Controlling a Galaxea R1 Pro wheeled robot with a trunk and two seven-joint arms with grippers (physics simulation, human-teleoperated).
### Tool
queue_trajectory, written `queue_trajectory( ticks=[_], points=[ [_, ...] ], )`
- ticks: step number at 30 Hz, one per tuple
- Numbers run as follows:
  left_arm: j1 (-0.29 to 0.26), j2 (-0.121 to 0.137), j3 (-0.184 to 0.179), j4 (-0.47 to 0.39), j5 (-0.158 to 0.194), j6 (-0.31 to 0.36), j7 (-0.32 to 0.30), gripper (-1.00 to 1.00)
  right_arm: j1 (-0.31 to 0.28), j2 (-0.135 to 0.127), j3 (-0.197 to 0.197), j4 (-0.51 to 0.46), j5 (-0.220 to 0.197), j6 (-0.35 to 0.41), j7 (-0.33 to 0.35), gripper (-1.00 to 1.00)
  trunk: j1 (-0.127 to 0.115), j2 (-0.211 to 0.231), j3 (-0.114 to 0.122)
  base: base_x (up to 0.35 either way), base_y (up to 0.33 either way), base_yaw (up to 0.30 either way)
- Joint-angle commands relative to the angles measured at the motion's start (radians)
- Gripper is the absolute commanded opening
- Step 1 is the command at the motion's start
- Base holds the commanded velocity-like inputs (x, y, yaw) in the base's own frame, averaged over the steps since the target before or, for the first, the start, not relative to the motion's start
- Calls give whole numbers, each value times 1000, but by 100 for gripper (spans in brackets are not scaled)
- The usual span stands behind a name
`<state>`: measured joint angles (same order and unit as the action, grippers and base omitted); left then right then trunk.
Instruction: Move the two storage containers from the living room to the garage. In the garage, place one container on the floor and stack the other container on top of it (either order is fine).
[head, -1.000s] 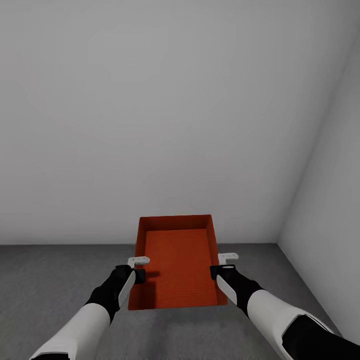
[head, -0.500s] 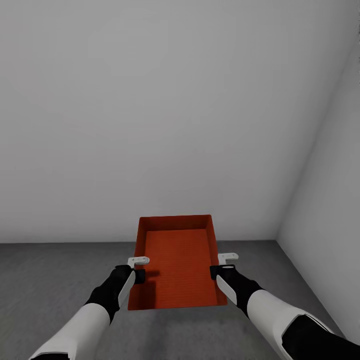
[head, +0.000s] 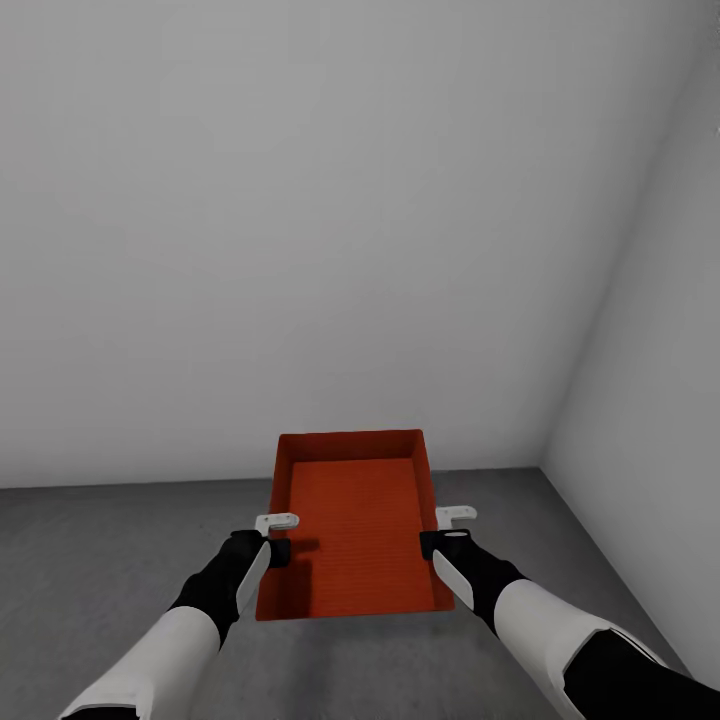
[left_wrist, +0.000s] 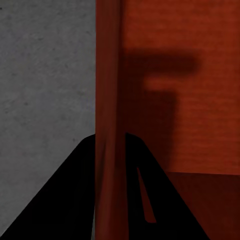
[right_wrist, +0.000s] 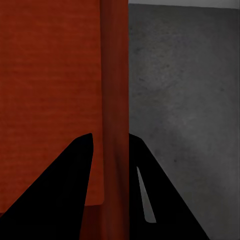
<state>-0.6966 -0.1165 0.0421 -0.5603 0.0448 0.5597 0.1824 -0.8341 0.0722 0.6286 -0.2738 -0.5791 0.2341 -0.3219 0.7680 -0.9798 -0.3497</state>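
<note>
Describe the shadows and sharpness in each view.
Head view: soft, even light, with a small dark shadow inside the container by the left gripper. Left wrist view: a blurred gripper-shaped shadow falls on the container's bottom. Right wrist view: no such shadow there; the floor shows faint mottling.

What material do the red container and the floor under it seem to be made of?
The storage container looks like matte moulded plastic, or perhaps stiff fabric: uniform red-orange, thin walls, fine ribbed lines across the bottom, no gloss. The floor looks like bare concrete: grey, dull and speckled, with faint blotches in the right wrist view. As this is a simulator's render, both are guesses.
</note>
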Motion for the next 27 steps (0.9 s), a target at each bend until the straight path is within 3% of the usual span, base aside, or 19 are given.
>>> queue_trajectory(
  ticks=[1,8,21,27],
  points=[
    [0,0,2,0,17,5,8,-100,-2,-12,-18,-4,33,5,-37,-100,4,-8,-6,0,0,-57],
    [0,0,2,0,17,5,8,-100,-2,-10,-17,-4,32,6,-37,-100,31,-57,-30,0,0,6],
    [0,0,2,0,17,5,8,-100,-2,-12,-17,-4,33,5,-37,-100,81,-148,-79,0,0,208],
    [0,0,2,0,17,5,8,-100,-2,-12,-17,-4,33,6,-37,-100,104,-190,-100,0,0,48]
  ],
)
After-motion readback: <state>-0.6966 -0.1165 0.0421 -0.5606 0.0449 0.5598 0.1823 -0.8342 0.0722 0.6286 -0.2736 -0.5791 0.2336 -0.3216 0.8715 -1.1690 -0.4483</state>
